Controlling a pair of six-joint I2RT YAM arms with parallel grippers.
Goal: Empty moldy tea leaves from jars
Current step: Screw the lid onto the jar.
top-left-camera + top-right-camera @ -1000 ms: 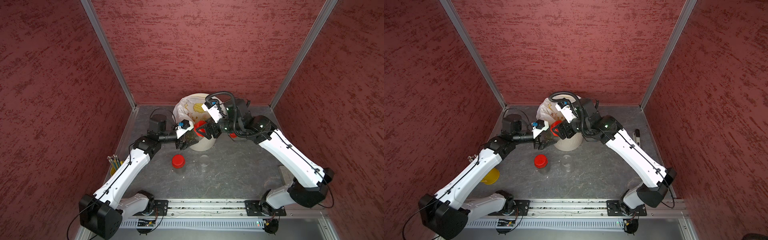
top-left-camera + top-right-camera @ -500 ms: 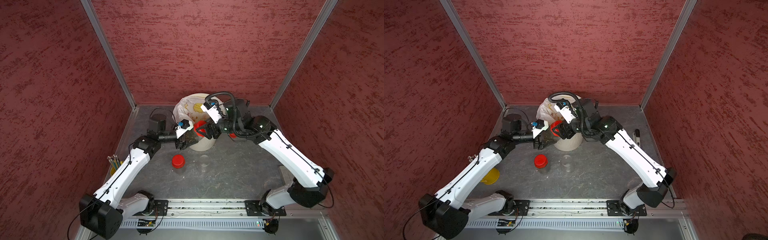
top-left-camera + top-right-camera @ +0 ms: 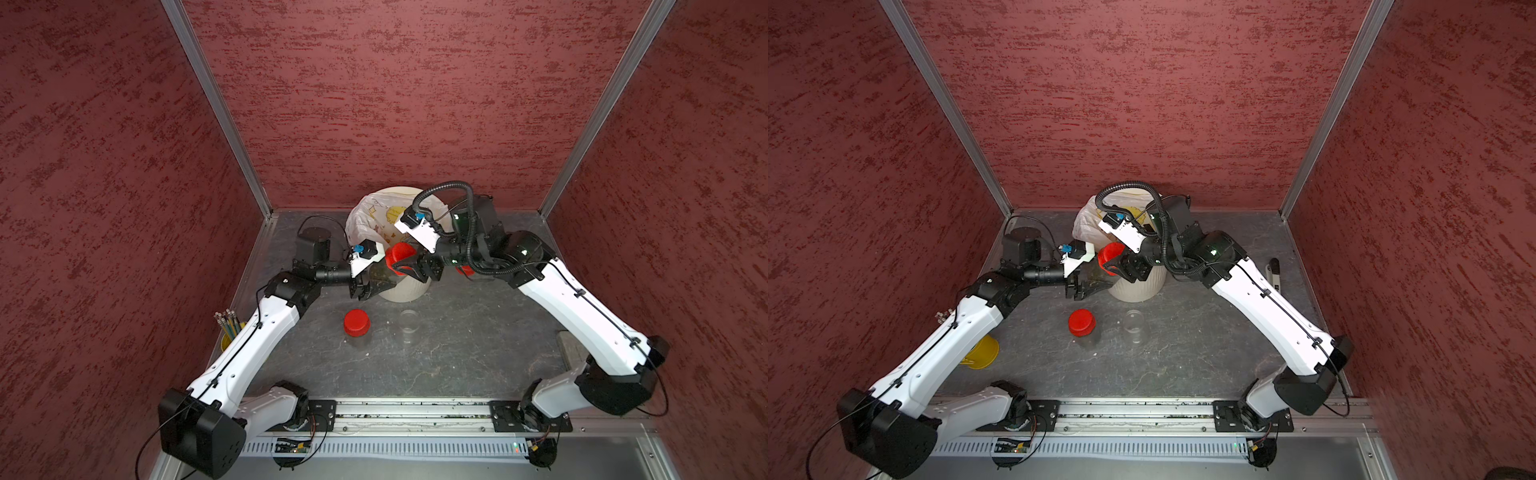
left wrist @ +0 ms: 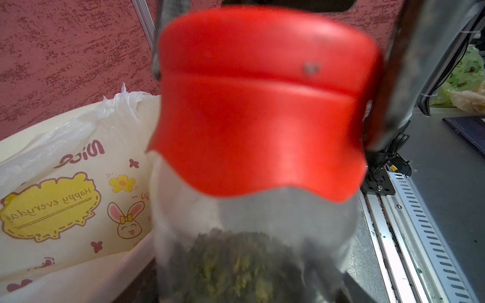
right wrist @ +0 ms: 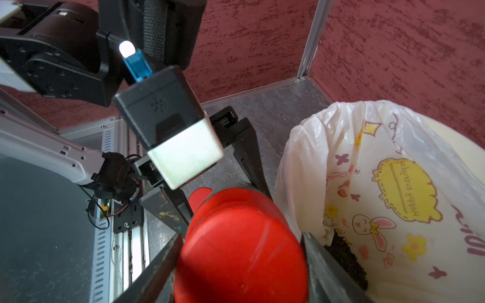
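Turning now, right gripper (image 5: 240,262) clasps the cap (image 4: 262,105), left gripper (image 3: 384,282) the jar (image 4: 262,223).

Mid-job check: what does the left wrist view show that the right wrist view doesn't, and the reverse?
Only the left wrist view: the clear wall of the jar below its cap, with olive-brown tea leaves inside.
Only the right wrist view: the left end effector reaching in behind the cap, and a dark clump lying in the bag.
Both: the red cap gripped by the right end effector, and the bin with its printed white bag.
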